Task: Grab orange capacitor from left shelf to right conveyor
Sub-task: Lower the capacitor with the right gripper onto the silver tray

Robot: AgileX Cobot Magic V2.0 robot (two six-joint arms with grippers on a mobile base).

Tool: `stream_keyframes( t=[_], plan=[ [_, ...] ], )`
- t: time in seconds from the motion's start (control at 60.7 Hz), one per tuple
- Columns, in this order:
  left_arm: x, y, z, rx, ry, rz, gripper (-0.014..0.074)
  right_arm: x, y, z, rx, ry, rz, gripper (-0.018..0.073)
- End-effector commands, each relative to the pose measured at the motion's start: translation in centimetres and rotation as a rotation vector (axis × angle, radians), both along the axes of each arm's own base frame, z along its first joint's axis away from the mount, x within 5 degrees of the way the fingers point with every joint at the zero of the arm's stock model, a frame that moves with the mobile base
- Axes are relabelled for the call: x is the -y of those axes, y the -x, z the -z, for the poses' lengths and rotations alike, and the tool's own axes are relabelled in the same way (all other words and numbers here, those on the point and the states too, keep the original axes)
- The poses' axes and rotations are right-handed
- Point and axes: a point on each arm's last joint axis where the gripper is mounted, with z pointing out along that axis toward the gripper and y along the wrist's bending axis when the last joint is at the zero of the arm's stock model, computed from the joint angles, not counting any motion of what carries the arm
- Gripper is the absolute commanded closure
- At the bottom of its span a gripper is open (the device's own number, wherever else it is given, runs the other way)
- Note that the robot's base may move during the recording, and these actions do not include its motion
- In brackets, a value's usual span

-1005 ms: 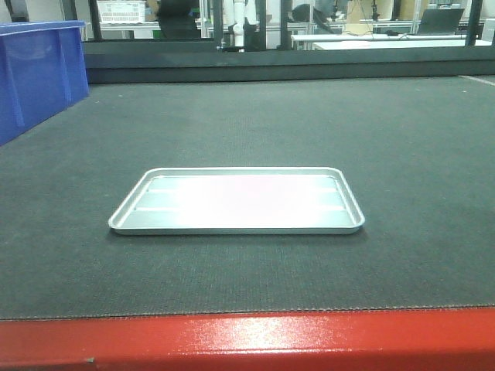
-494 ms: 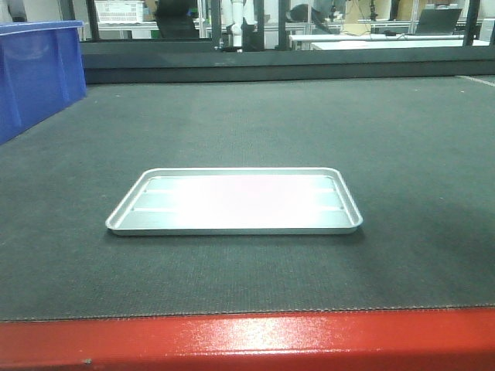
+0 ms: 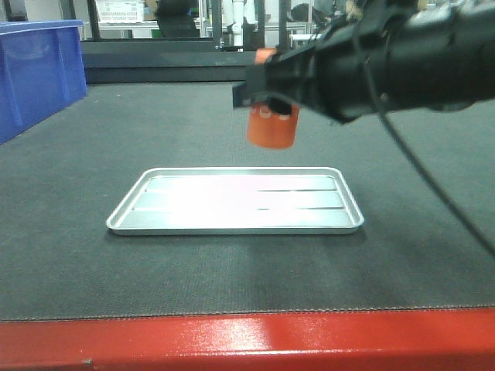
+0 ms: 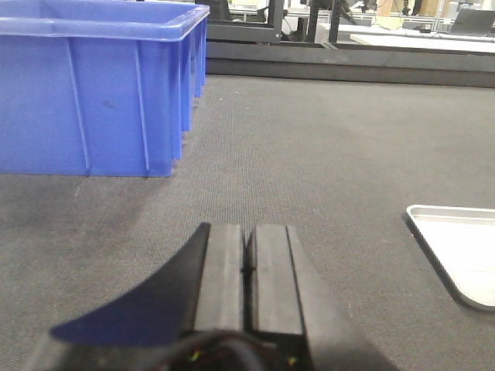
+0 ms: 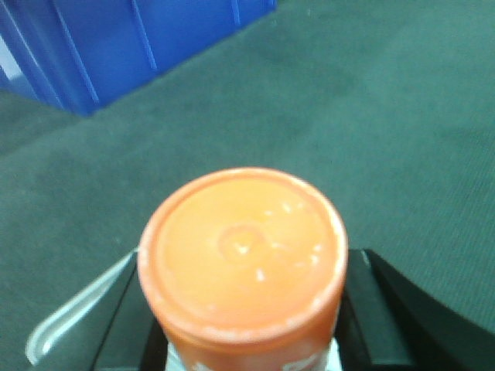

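Newly arrived over the silver tray [image 3: 232, 226], the right end effector [image 3: 267, 99] clamps the orange capacitor [image 3: 272, 133] above the right conveyor [image 3: 410, 259]; lowering and release likely follow, left end effector [image 4: 247, 263] closed.

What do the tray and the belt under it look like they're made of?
The tray looks like thin sheet metal, probably aluminium: silvery, bright glare, rolled rim. The belt looks like rubber or coated fabric: dark, matte, finely ribbed weave.

Was an industrial lab or factory test floor, broad dark conveyor belt [image 3: 433, 255] with red front edge, blue plastic bin [image 3: 39, 73] stood on it, white workbenches [image 4: 418, 40] and a slotted white crate [image 3: 120, 9] behind.
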Motion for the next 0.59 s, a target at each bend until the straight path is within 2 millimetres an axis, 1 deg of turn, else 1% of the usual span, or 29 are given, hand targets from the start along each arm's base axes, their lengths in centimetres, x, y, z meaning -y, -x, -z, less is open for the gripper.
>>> stream_keyframes(
  t=[0.0,0.099,0.181,0.231,0.28,0.33,0.395,0.511,0.56,0.577],
  plan=[
    [0.0,0.0,0.0,0.067,0.012,0.001,0.0722,-0.5,-0.5,-2.2,0.123,-0.085,-0.023,0.0435],
    [0.0,0.0,0.0,0.067,0.012,0.001,0.0722,-0.6,-0.8,-1.3,0.105,-0.075,-0.025,0.0435],
    [0.0,0.0,0.0,0.067,0.012,0.001,0.0722,-0.7,-0.9,-0.9,0.114,-0.052,-0.03,0.0433],
    [0.0,0.0,0.0,0.067,0.012,0.001,0.0722,-0.7,-0.9,-0.7,0.121,-0.036,-0.032,0.0412],
    [0.0,0.0,0.0,0.067,0.012,0.001,0.0722,-0.7,-1.0,-0.6,0.126,-0.023,-0.034,0.0368],
    [0.0,0.0,0.0,0.067,0.012,0.001,0.0722,-0.7,-1.0,-0.5,0.127,-0.014,-0.034,0.0302],
    [0.0,0.0,0.0,0.067,0.012,0.001,0.0722,-0.7,-1.0,-0.5,0.128,-0.014,-0.035,0.017],
    [0.0,0.0,0.0,0.067,0.012,0.001,0.0722,-0.7,-1.0,-0.5,0.127,-0.016,-0.033,-0.002],
    [0.0,0.0,0.0,0.067,0.012,0.001,0.0722,-0.7,-1.0,-0.5,0.127,-0.016,-0.033,-0.0074],
    [0.0,0.0,0.0,0.067,0.012,0.001,0.0722,-0.7,-1.0,-0.5,0.127,-0.016,-0.033,-0.0072]
  ],
)
